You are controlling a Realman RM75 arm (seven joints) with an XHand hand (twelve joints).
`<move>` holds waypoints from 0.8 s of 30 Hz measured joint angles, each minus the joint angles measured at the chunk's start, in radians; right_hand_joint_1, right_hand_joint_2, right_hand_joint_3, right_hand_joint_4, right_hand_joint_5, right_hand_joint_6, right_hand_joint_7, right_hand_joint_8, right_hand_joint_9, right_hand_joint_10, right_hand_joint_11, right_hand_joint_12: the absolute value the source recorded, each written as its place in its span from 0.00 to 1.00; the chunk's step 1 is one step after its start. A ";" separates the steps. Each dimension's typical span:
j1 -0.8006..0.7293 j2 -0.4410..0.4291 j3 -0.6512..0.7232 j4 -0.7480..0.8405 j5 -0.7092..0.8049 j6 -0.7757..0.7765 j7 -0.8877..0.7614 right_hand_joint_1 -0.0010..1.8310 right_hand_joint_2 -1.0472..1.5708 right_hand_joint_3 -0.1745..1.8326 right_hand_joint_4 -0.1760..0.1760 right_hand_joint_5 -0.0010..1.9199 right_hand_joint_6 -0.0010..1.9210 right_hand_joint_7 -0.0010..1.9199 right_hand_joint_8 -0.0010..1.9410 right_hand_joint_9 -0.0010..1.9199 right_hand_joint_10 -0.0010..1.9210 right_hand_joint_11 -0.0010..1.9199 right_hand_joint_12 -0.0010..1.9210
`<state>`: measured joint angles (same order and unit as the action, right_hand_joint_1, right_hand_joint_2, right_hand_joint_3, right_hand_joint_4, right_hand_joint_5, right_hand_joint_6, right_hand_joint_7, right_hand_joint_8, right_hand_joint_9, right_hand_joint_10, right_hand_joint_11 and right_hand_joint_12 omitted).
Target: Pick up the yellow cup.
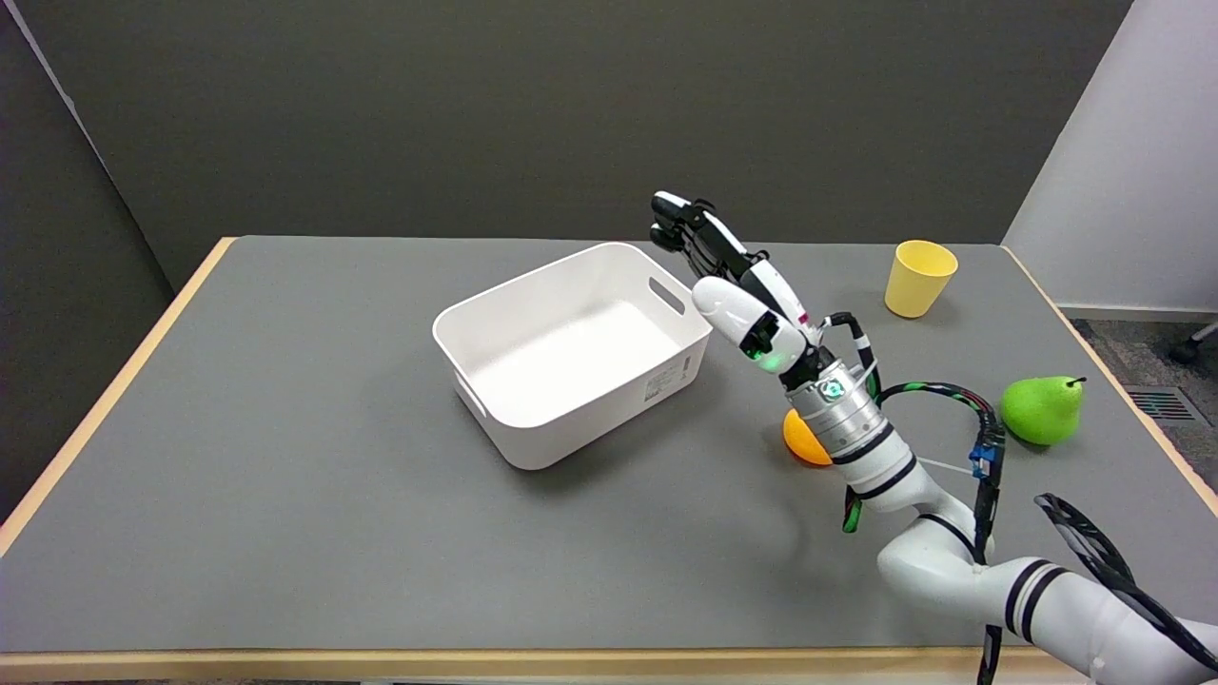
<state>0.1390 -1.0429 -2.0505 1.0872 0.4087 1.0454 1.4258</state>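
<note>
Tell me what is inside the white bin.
The white bin shows only its bare white floor and walls; nothing lies in it. The right hand hangs over its right corner, holding nothing. The strip of floor behind the near wall is hidden.

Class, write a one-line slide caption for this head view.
Empty right hand raised beside the white bin, yellow cup standing untouched at the table's far right.

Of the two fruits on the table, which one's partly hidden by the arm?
The orange fruit: the right arm's wrist covers its right side. The green pear sits fully visible near the table's right edge.
</note>
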 measured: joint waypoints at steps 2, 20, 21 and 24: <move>-0.001 0.000 0.003 -0.001 0.002 0.005 0.000 0.15 0.63 0.55 0.29 0.03 0.19 0.03 0.09 0.00 0.14 0.00 0.26; -0.029 0.001 0.064 -0.025 0.077 0.068 -0.010 0.17 0.64 0.53 0.22 0.02 0.10 0.00 0.01 0.00 0.00 0.00 0.01; -0.030 0.001 0.067 -0.025 0.082 0.070 -0.012 0.16 0.65 0.51 0.21 0.01 0.11 0.00 0.01 0.00 0.00 0.00 0.01; -0.035 0.002 0.083 -0.030 0.115 0.078 -0.029 0.16 0.66 0.50 0.19 0.00 0.12 0.00 0.00 0.00 0.00 0.00 0.00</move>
<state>0.1039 -1.0409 -1.9672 1.0573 0.5239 1.1231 1.3966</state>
